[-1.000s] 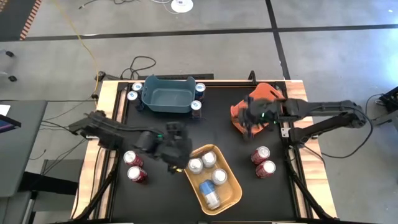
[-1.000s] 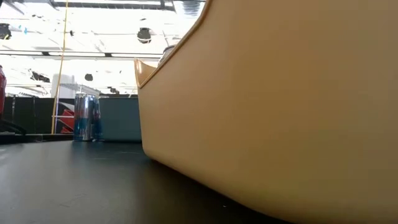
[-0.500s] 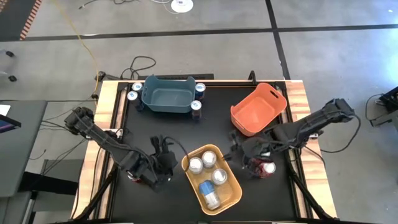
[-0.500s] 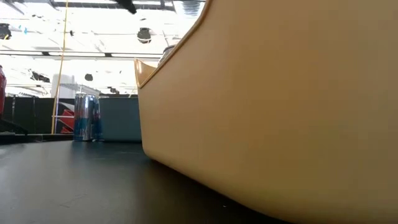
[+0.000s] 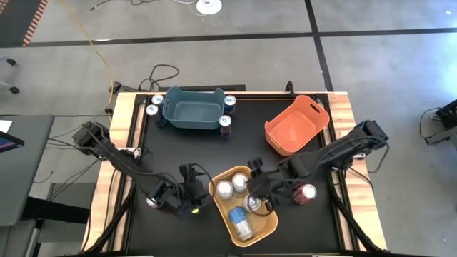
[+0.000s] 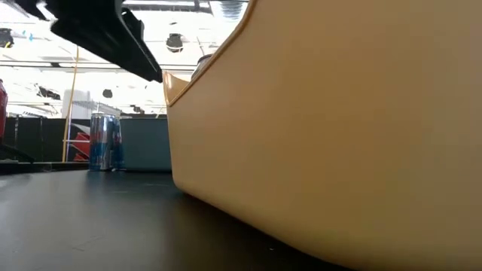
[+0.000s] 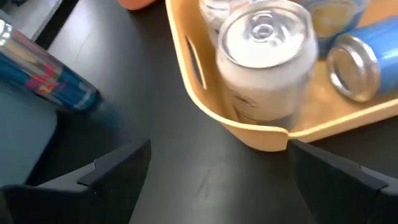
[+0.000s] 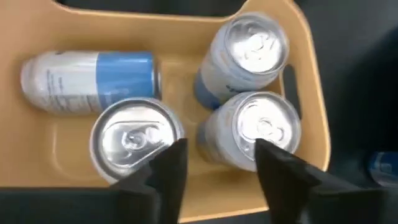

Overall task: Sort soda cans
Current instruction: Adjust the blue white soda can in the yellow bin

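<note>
The right gripper (image 5: pixel 258 191) is held over the yellow bin (image 5: pixel 265 227), jaws spread and empty — four pale cans (image 8: pixel 252 134) are inside. The left gripper (image 5: pixel 191 201), jaws wide, is beside it; a straight lift should be made so no can is clipped.

No wording here can be made out. The silver and pale blue can (image 8: pixel 93 81) lying on its side in the yellow-orange bin (image 8: pixel 311 118) carries rows of fine print on its silver end, too small to read. The blue can (image 7: pixel 46 78) beside the teal bin bears a red and yellow emblem, but no letters on it come clear. The two blue cans (image 6: pixel 105 141) standing far off across the table show nothing legible either.
</note>
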Action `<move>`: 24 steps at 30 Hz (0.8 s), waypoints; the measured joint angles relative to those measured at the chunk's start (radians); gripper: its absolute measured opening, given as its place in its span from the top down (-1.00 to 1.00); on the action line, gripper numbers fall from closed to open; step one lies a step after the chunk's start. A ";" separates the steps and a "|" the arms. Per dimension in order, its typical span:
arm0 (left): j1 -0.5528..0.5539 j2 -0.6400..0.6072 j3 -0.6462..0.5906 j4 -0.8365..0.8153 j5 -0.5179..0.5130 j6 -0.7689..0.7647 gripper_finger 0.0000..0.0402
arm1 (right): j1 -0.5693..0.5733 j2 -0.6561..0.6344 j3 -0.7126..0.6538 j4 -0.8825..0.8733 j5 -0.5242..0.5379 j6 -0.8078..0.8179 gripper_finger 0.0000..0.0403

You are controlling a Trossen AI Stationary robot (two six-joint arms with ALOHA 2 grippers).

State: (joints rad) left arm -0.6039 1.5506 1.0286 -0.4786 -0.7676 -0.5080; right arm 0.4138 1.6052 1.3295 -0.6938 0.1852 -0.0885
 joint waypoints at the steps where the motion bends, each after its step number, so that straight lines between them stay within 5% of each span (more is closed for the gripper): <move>1: 0.007 -0.001 0.000 0.002 -0.001 0.007 -0.83 | 0.005 0.019 0.031 -0.028 0.000 0.007 -0.14; 8: 0.063 -0.001 0.000 -0.002 0.003 0.108 -0.83 | 0.048 0.148 0.231 -0.094 0.018 -0.069 -0.53; 16: 0.100 -0.001 0.000 -0.007 -0.055 0.135 -0.83 | 0.079 0.321 0.295 -0.153 0.034 -0.248 -0.54; 24: 0.167 -0.001 0.000 -0.009 -0.079 0.186 -0.83 | 0.111 0.333 0.394 -0.243 0.069 -0.271 -0.54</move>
State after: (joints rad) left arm -0.4370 1.5501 1.0290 -0.4873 -0.8462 -0.3216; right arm 0.5245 1.9379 1.7232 -0.9372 0.2545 -0.3599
